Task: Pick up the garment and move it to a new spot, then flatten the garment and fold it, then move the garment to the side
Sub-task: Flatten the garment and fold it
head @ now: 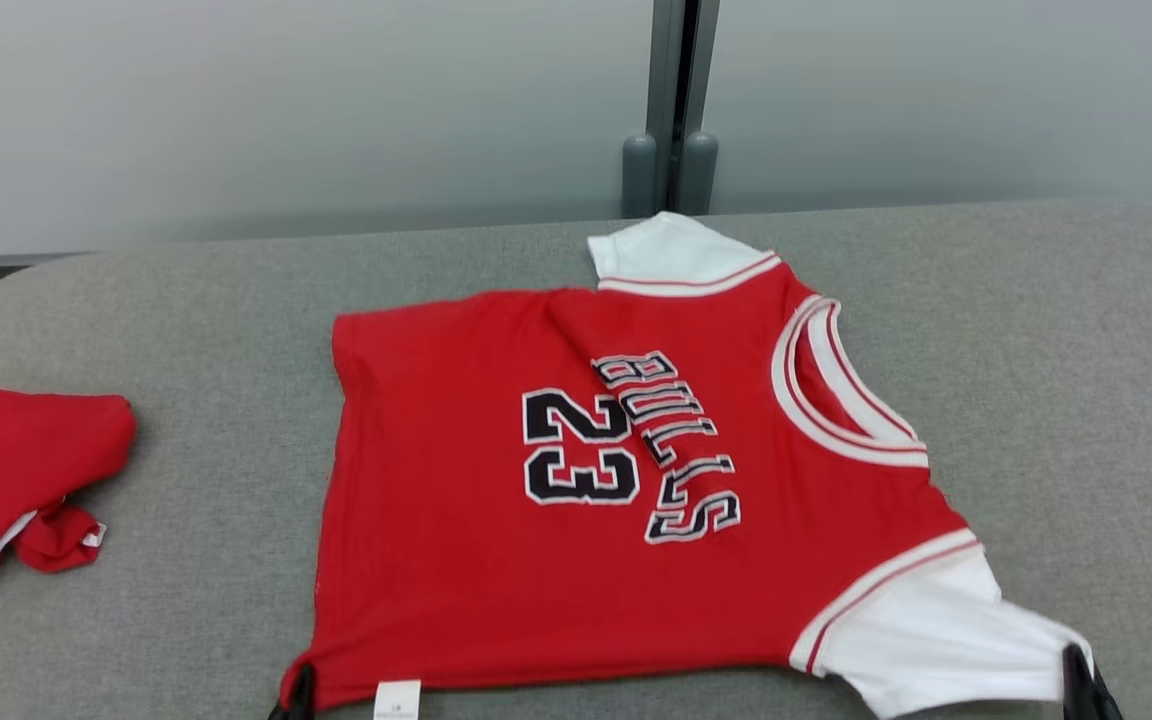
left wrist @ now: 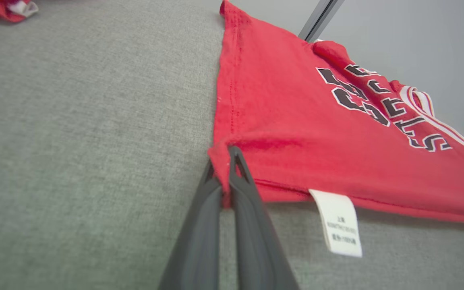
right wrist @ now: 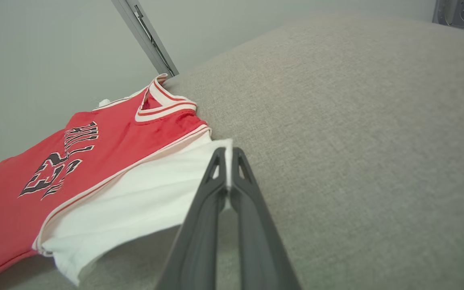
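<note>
Grey fabric surface [head: 186, 320]: red jersey [head: 456, 560] mid, 2nd red garment [head: 6, 470] at left.

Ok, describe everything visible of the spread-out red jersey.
The red jersey looks like soft knit, with white sleeves, white-and-red striped trim, black BULLS and 23 lettering, and a white label near its hem. It lies face up, fairly flat, on the gray cushion. The left tool pinches a hem corner; the right tool pinches a sleeve edge.

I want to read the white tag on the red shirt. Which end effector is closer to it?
Left. The left end effector pinches the shirt corner beside the tag; the right end effector holds the white sleeve, farther away.
</note>
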Available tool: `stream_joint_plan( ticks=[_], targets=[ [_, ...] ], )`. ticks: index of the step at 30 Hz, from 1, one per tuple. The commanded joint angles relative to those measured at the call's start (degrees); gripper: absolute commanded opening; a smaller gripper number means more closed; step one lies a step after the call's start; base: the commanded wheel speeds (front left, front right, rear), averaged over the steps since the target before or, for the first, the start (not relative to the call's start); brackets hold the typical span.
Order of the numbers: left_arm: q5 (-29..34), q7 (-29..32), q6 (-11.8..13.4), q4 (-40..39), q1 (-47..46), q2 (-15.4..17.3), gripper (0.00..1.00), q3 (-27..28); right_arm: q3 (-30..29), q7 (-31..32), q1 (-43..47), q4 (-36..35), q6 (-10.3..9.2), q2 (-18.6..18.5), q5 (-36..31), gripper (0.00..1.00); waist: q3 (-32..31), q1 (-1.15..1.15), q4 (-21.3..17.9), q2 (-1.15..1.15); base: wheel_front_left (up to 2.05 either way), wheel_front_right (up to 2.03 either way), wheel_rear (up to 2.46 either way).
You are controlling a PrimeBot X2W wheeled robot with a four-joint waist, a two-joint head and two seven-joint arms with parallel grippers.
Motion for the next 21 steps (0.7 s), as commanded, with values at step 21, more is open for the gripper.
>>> stream_joint_plan(
  ticks=[21],
  targets=[
    [3.76,-0.26,0.19,-3.53,-5.54,-2.77,0.00,-0.78,-0.53,-0.27,-11.99,4.74,-0.05,-0.37,-1.07,0.00,-0.72,0.02,1.56,0.00,0.00,0.00,0.00]
  ],
)
